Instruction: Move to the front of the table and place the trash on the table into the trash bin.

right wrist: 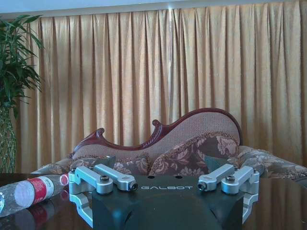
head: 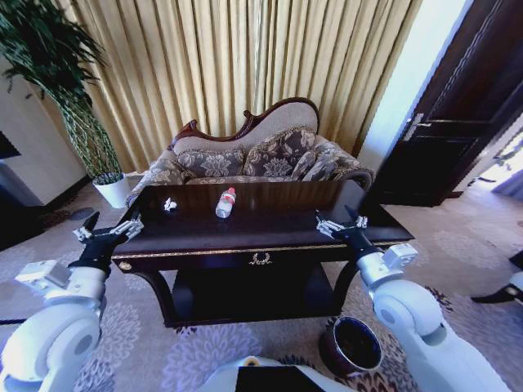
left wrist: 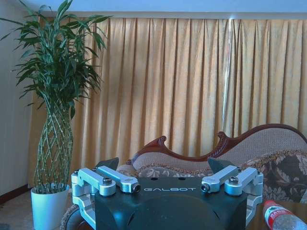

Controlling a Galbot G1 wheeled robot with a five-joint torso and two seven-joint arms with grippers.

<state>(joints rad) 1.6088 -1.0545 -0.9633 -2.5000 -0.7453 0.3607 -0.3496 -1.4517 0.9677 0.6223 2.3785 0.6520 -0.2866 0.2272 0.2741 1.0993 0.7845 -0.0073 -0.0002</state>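
The long dark table (head: pixel 278 214) with gold trim stands straight ahead. On its top lie a clear bottle (head: pixel 225 202) with a red cap and a white crumpled scrap (head: pixel 170 204) to its left. My left gripper (head: pixel 112 222) hovers open at the table's left end, empty. Over the right end my right gripper (head: pixel 337 217) is open and empty too. The dark round trash bin (head: pixel 353 345) sits on the carpet by the table's right front leg. The left wrist view has the open gripper (left wrist: pixel 163 165) with the bottle (left wrist: pixel 280 218) beside it. The right wrist view has its open gripper (right wrist: pixel 159 163) and the bottle (right wrist: pixel 29 191).
A patterned sofa (head: pixel 261 159) stands close behind the table before gold curtains. A tall plant in a white pot (head: pixel 113 189) is at the back left. A dark wooden door (head: pixel 458 122) is at the right. Patterned carpet lies in front of the table.
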